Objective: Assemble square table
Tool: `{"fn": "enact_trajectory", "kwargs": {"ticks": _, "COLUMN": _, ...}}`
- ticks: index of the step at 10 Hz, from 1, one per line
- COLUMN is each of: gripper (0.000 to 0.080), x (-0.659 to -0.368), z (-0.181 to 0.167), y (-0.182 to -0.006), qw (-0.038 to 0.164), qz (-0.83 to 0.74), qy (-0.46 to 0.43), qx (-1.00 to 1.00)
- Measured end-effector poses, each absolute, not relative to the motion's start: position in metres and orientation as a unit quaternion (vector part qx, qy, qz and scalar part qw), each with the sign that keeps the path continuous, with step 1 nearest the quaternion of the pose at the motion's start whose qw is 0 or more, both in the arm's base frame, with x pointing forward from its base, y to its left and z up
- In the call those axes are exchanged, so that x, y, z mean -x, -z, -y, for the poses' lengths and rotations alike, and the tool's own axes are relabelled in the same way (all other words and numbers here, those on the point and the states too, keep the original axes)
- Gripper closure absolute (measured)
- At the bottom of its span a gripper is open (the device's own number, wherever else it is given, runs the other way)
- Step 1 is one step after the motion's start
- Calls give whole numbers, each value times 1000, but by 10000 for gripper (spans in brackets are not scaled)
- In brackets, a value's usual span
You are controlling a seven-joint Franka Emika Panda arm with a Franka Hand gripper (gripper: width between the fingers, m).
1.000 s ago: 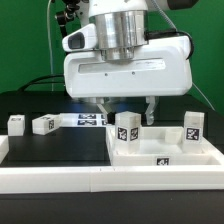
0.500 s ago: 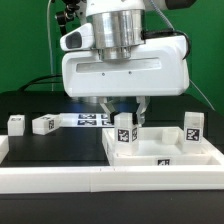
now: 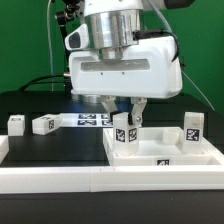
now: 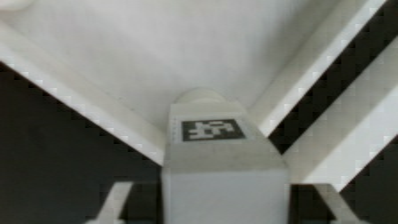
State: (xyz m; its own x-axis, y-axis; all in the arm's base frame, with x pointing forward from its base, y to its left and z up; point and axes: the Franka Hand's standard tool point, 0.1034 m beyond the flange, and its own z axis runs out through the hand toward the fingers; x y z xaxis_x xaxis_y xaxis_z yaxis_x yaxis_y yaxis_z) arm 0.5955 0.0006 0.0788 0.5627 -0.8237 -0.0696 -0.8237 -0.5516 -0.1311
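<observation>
The square table's white slab [image 3: 160, 150] lies at the exterior view's right, and it fills the background of the wrist view [image 4: 125, 70]. Two white tagged legs stand upright on it, one at the near corner [image 3: 125, 132] and one at the right [image 3: 193, 127]. My gripper [image 3: 125, 112] hangs over the near leg, with one jaw on each side of it. In the wrist view that leg [image 4: 222, 150] sits between my fingers [image 4: 121, 205]. The gripper [image 4: 222, 205] is closed on the leg.
Two loose white legs [image 3: 15, 123] [image 3: 45, 124] lie on the black table at the exterior view's left. The marker board [image 3: 92, 121] lies behind them. A long white rail [image 3: 60, 180] edges the front of the work surface.
The hand has turned. Its fingers have drawn closer together around the near leg.
</observation>
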Motion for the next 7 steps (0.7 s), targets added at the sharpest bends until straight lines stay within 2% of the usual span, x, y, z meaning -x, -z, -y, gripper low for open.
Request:
{"fn": "enact_trajectory", "kwargs": {"ticks": 2, "gripper": 506, "x": -595, "z": -4, "y": -79, "qw": 81, "qz": -584, "qy": -13, "qx": 808}}
{"fn": "enact_trajectory", "kwargs": {"ticks": 7, "gripper": 506, "x": -597, "z": -5, "y": -79, "qw": 85, "qz": -724, "qy": -20, "qx": 684}}
